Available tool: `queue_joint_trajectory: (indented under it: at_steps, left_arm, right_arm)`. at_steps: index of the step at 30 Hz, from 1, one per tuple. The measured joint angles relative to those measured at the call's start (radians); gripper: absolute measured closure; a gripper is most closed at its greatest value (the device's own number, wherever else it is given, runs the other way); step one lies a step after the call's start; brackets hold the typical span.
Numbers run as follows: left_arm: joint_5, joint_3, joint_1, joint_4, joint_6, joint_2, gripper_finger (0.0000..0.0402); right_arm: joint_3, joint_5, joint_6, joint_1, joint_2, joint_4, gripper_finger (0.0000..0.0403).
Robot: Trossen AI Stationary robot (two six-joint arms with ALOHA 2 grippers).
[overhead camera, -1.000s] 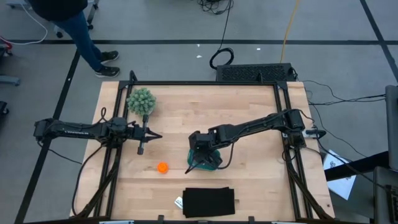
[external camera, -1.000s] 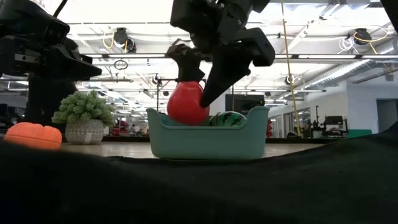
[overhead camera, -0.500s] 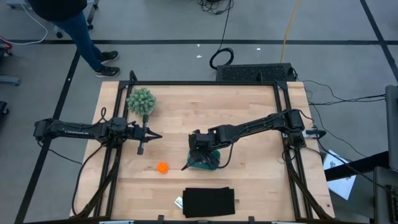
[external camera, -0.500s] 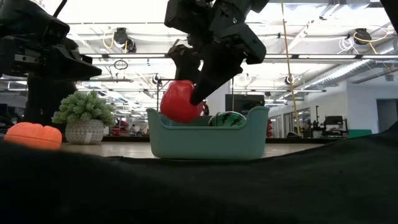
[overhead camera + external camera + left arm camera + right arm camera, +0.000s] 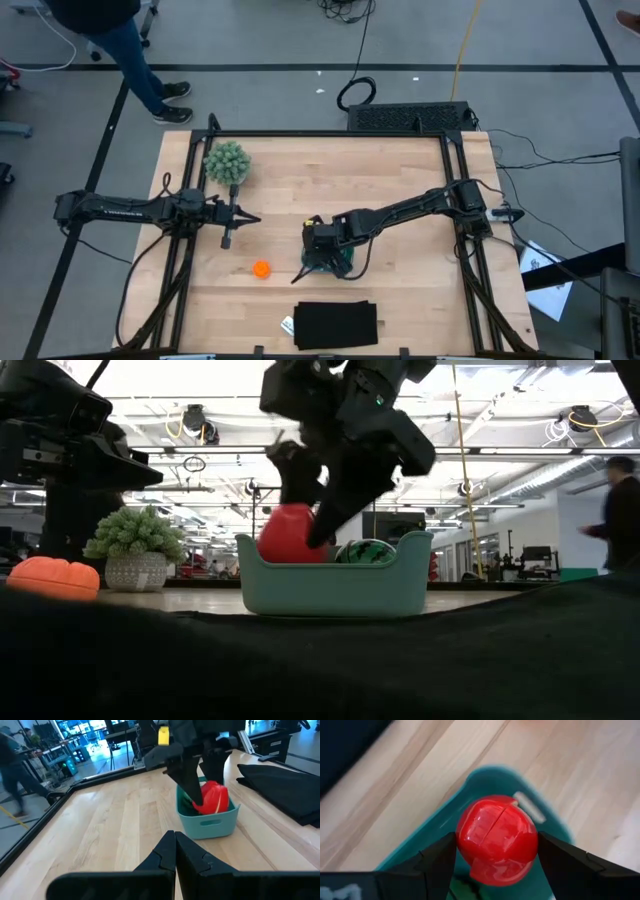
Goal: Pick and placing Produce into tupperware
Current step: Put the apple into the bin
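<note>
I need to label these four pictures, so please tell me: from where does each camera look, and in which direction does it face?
High view: above the table, facing straight down; both arms show.
Low view: at table-top height, facing level across the teal tub into the room; the right gripper comes from above.
Left wrist view: on the left arm, facing across the table; the shut left gripper shows.
Right wrist view: on the right arm, facing down into the tub; its fingers show.
Shared: both wrist views show the red ball over the tub.

The teal tub point(image 5: 335, 262) is being crowded from above by the right gripper point(image 5: 305, 520), fingers clamped on the red ball point(image 5: 287, 534). Bare wood is being left open around the orange ball point(image 5: 261, 268), well apart from the bush clump point(image 5: 226, 160) and black rectangle point(image 5: 336, 324).
</note>
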Motion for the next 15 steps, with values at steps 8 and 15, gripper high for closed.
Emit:
queue_joint_trajectory:
  at_steps: [8,15]
  left_arm:
    - [0.000,0.000,0.000,-0.002,-0.002,0.000,0.0401]
    - [0.000,0.000,0.000,-0.001,-0.003,0.000,0.0401]
  right_arm:
    - [0.000,0.003,0.018,-0.003,0.007,0.000,0.0149]
    - [-0.021,0.015,0.018,-0.009,0.007,0.024,0.0149]
